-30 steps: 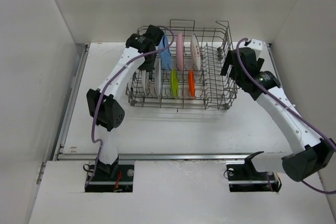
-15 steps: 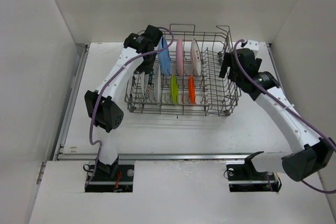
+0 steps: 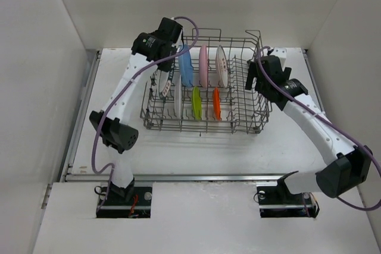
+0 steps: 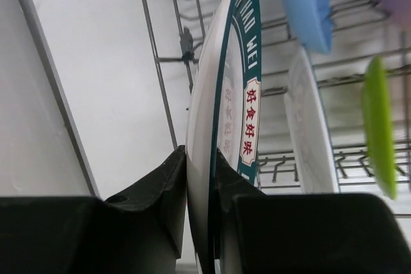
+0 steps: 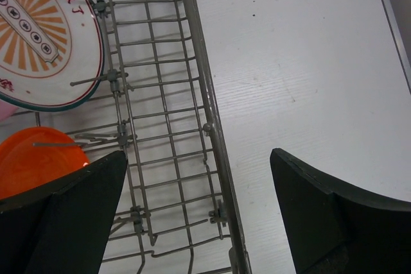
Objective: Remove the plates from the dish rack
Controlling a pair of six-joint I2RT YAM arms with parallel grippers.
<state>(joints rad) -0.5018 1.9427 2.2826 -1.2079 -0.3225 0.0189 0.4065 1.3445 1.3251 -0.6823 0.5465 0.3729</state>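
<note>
Our left pincer (image 4: 200, 174), clamped on the dark-rimmed plate (image 4: 232, 75), has pulled up and back toward the table's far-left corner. The plate has come up with it and now hangs tilted above the left end of the rack (image 3: 238, 94), higher among the tines than a second ago. The left elbow (image 3: 113, 135) has sunk toward the near edge. Our right pincer (image 5: 198, 153) has closed in on the rack from the right-edge side. It now straddles the rack's right wall, jaws wide, one finger inside and one outside. The rack itself has shifted: its near side lies a little closer to the table's near edge, and its near-right corner sits further right.
</note>
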